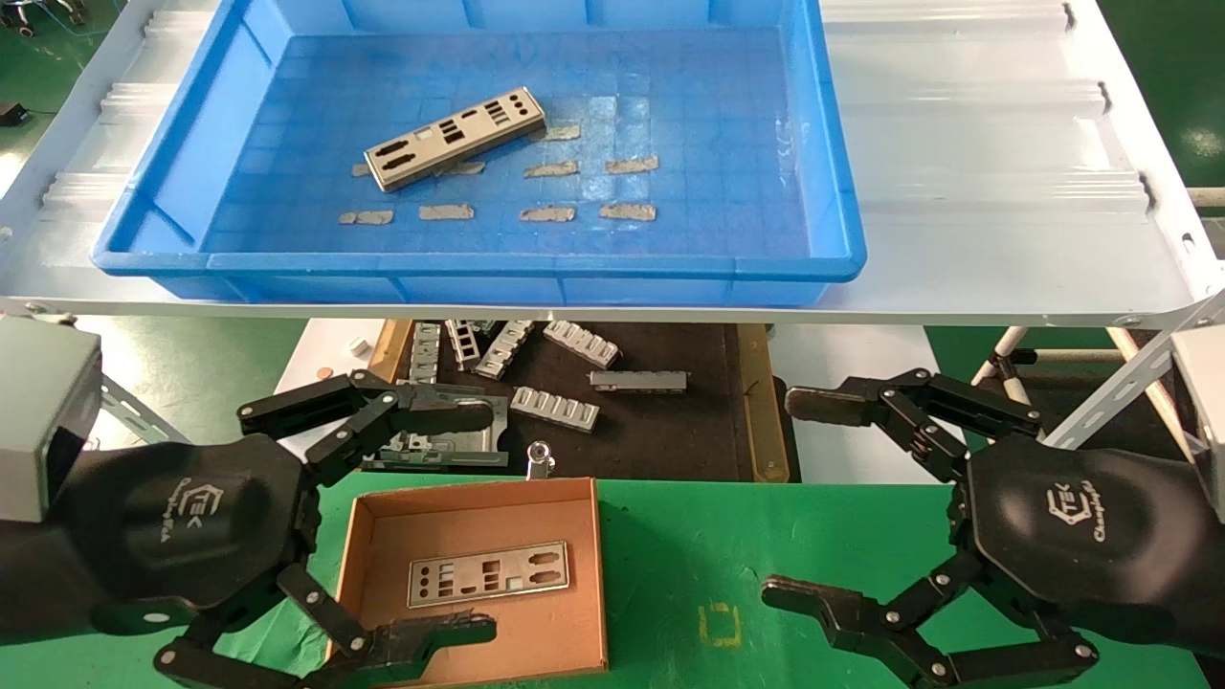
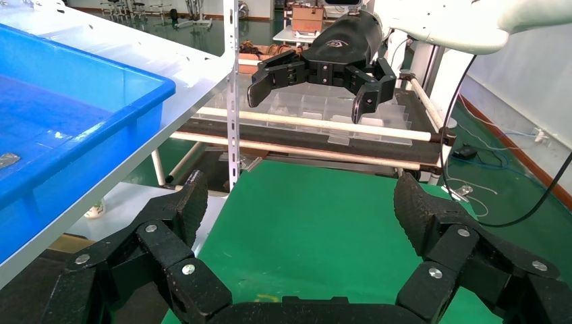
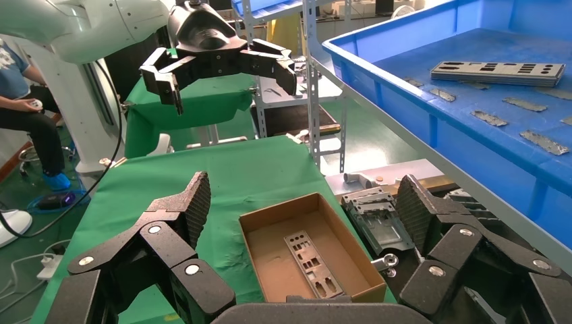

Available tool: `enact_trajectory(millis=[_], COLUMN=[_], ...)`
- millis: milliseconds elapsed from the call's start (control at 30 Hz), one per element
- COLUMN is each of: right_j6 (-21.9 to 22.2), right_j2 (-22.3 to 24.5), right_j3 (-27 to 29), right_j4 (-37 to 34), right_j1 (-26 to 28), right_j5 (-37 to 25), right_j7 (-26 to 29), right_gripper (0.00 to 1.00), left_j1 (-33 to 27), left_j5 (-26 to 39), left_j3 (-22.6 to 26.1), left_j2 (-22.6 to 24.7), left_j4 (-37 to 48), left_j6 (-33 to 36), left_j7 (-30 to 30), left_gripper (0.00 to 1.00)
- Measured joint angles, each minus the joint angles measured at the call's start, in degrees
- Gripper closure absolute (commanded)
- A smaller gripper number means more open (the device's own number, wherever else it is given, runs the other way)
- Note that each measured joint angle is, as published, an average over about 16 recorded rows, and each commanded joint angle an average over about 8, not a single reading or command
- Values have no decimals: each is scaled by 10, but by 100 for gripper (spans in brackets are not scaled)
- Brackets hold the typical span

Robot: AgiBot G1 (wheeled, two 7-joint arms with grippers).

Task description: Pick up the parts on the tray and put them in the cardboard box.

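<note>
One silver plate point(image 1: 456, 137) lies slanted in the left half of the blue tray point(image 1: 842, 191) on the raised shelf; it also shows in the right wrist view point(image 3: 498, 72). Another plate point(image 1: 488, 573) lies flat in the cardboard box point(image 1: 598, 574) on the green table, seen too in the right wrist view point(image 3: 311, 264). My left gripper point(image 1: 467, 522) is open and empty, low at the box's left side. My right gripper point(image 1: 802, 498) is open and empty over the green table right of the box.
Tan tape scraps point(image 1: 584, 187) dot the tray floor. A black wood-edged tray point(image 1: 670, 431) with ribbed grey brackets point(image 1: 555, 409) sits under the shelf behind the box. The shelf's front edge point(image 1: 612, 314) overhangs it. Shelf struts point(image 1: 1110, 392) stand at right.
</note>
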Motion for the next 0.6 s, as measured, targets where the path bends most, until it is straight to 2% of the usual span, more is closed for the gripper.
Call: enact_trajectory(millis=[600], right_j6=[0], right_j2=[0], right_j3=[0], right_j4=[0], right_j1=[0], right_j5=[0], right_j7=[0], right_gripper=[0], left_j1=[0], left_j5=[0], left_j3=[0], left_j2=[0], left_j4=[0], left_j6=[0], left_j7=[0], left_gripper=[0])
